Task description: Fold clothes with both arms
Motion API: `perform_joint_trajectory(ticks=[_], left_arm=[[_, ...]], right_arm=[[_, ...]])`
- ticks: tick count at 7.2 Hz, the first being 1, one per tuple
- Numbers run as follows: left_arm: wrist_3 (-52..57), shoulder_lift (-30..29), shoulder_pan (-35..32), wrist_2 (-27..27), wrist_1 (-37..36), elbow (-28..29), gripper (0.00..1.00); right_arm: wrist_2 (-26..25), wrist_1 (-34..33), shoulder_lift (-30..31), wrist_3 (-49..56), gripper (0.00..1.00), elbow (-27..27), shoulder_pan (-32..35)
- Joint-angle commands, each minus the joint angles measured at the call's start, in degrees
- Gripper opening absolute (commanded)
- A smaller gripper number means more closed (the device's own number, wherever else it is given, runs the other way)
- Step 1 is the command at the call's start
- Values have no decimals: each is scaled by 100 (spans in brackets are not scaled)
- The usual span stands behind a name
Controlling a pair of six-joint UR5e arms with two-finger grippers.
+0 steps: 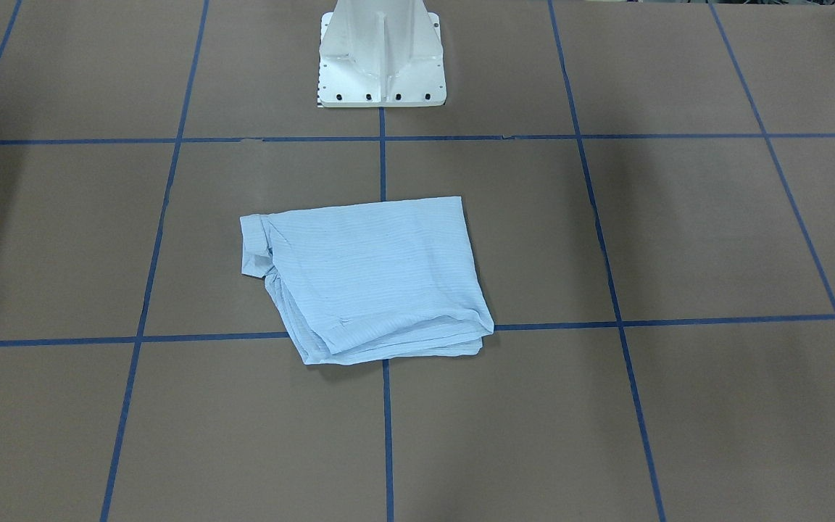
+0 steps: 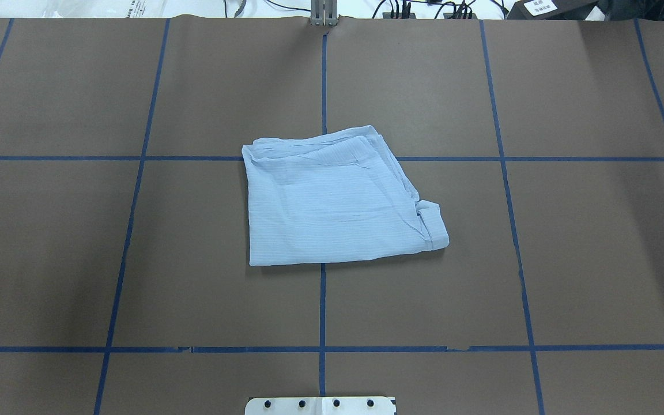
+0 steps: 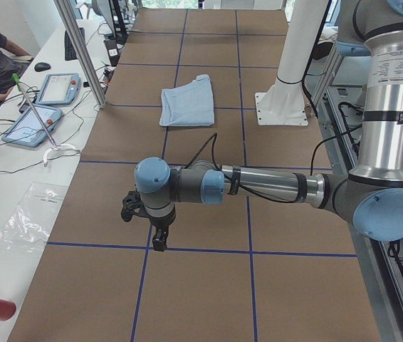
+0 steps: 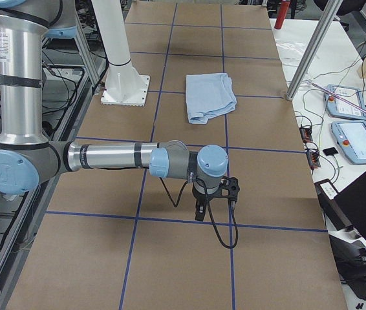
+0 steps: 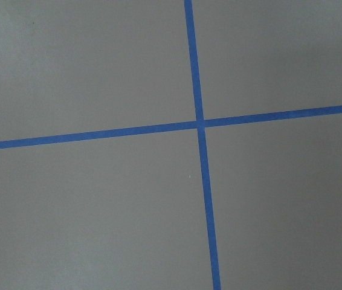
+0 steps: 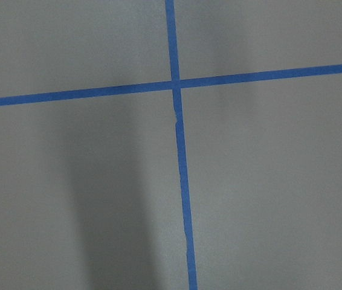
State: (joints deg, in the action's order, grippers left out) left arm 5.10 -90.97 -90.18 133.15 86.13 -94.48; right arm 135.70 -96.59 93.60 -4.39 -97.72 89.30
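Looks like we're pretty much done: the shirt lies folded, the left gripper and right gripper hang well apart from it, and we can't tell how open their fingers are.

left claw: points down, grip unclear | right claw: points down, grip unclear

Shirt lies flat mid-table, bare table on all 4 sides of it. White pedestal stands at robot-side edge, slanted metal post at the opposite edge. Left arm and right arm reach well above opposite table ends, well apart from shirt.
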Motion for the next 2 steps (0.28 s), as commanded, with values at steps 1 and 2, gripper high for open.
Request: perform_joint_trajectory(ticks=[1,2], left_arm=[[0,0,0,0,0,0,100],[0,0,0,0,0,0,100]], right_arm=[[0,-9,0,0,100,8,0],[0,-9,0,0,100,-1,0]])
